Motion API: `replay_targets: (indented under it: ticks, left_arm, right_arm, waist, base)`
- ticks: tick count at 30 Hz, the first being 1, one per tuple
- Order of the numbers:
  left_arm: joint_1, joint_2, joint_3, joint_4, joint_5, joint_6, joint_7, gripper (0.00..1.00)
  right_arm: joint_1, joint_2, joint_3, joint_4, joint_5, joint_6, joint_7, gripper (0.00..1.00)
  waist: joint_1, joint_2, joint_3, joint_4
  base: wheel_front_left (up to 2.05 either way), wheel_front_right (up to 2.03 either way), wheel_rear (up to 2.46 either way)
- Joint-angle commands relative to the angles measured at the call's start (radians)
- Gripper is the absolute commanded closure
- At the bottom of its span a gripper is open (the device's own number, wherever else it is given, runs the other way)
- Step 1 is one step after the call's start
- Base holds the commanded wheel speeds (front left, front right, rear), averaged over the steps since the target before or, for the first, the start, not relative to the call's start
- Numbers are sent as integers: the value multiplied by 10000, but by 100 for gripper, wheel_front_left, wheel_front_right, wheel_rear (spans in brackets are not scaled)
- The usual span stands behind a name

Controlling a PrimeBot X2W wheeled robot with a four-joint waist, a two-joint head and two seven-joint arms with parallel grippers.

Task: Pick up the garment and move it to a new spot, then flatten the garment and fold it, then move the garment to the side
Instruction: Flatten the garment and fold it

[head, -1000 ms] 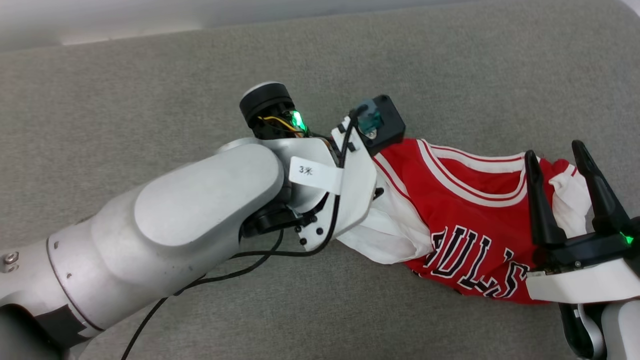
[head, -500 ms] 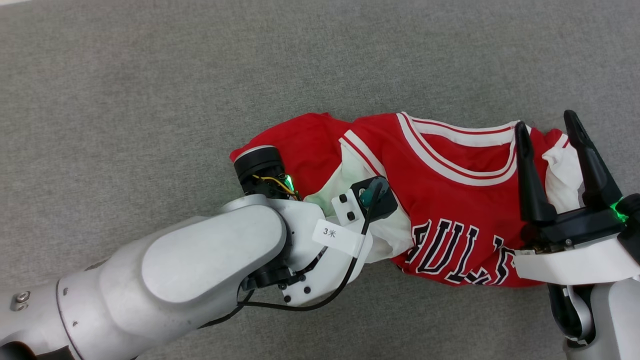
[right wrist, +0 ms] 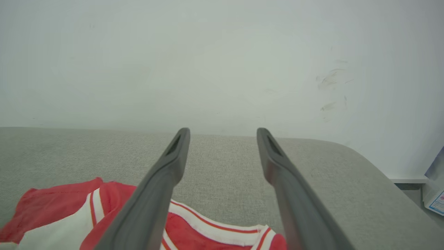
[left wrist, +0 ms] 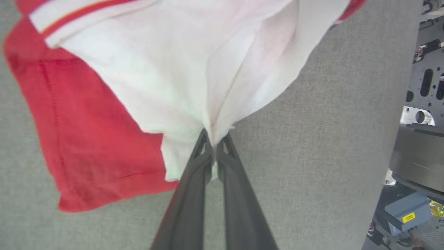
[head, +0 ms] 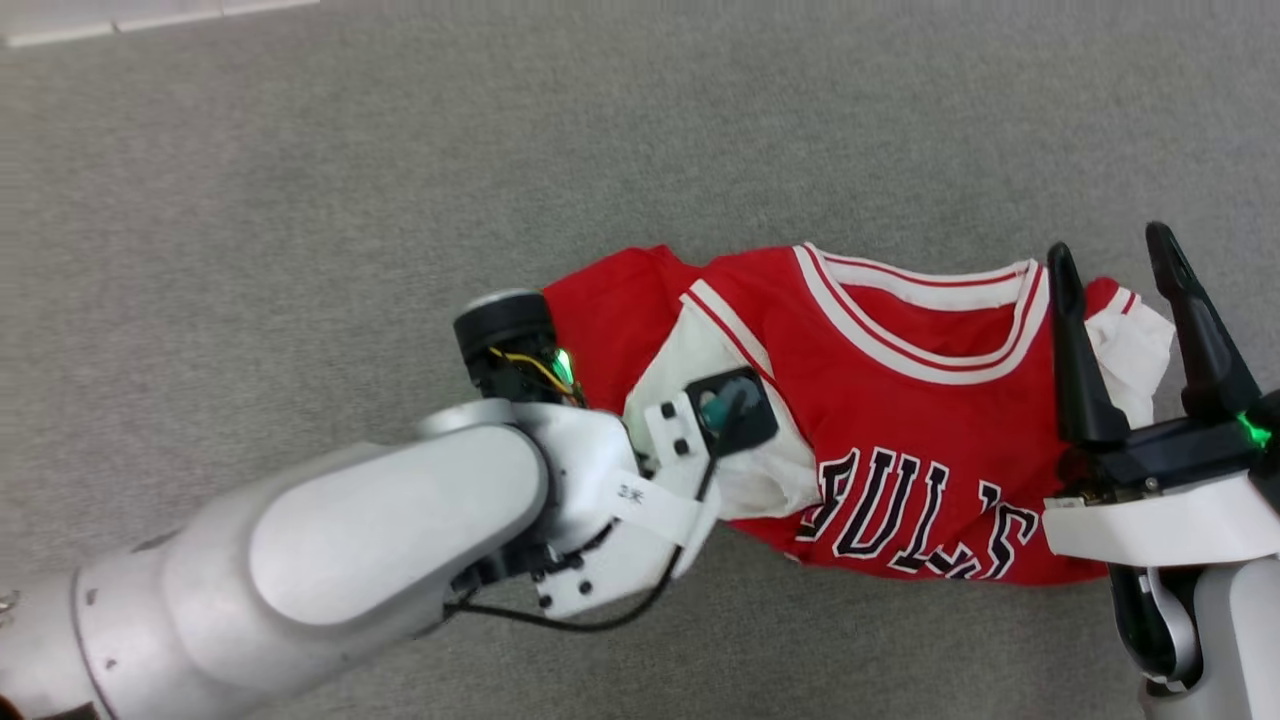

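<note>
Closing within the last second, your left gripper is now sitting shut where it was spread wide before.

From the head camera, you are looking at the garment lying rumpled on the grey fabric surface, right of centre. Its striped collar is facing the far side and its black lettering is running along the near edge. Your left arm is reaching in from the near left, with its wrist covering the left white sleeve. Your right gripper is hanging over the garment's right end with its fingers spread wide, gripping nothing.

From the left wrist, you are seeing the two dark fingers pressing together on a bunched fold of the white sleeve. A red panel is spreading out to the left of it, and dark machine parts are showing at the right edge.

From the right wrist, the fingers are standing well apart above the garment's collar. The grey surface is curving away to a rounded far edge, and a pale wall is rising behind it.
</note>
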Motion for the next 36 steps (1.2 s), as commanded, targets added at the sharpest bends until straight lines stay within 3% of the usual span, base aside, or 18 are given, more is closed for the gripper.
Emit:
replay_targets:
  ticks: [1, 9, 17, 22, 28, 29, 30, 36]
  left_arm:
    - [-225, 203, 27, -23, 143, 1, -335, 100]
    - [-627, 1589, 23, 972, 225, 3, -2553, 100]
    - [647, 3108, 16, 2138, -70, 1, -3906, 100]
    - [2100, 3650, 23, 2676, -578, 225, -4405, 100]
    - [3676, 3571, -75, 3005, -1366, 449, -4619, 100]
    - [3705, 3520, -27, 3008, -1411, 504, -4741, 56]
    - [3660, 3495, 71, 2974, -1460, 581, -4892, 0]
    - [2972, 3891, 681, 2265, -1744, 583, -5064, 0]
  right_arm:
    - [192, -58, -89, 59, -71, -3, -23, 0]
    - [642, -93, -267, 37, -65, -3, -23, 0]
    - [1044, -16, -422, 8, -49, -3, -23, 0]
    - [1285, 61, -517, -3, -31, -3, -23, 0]
    - [1412, 111, -550, 66, -72, -3, -23, 0]
    - [1443, 108, -548, 83, -79, -3, -23, 0]
    - [1461, 95, -546, 104, -76, -3, -23, 0]
    - [1615, 56, -557, 186, -19, -3, -23, 0]
  waist:
    - [-2, 0, -465, 340]
    - [-2, 0, -1299, 1102]
    - [-2, 0, -1619, 1397]
    - [-2, 0, -1684, 1479]
    - [-2, 0, -1794, 1607]
    - [-2, 0, -1840, 1648]
    - [-2, 0, -1896, 1683]
    - [-2, 0, -2372, 1867]
  base:
    - [0, 0, 0]
    - [0, 0, 0]
    - [0, 0, 0]
    - [0, 0, 0]
    - [0, 0, 0]
    - [0, 0, 0]
    - [0, 0, 0]
    - [0, 0, 0]
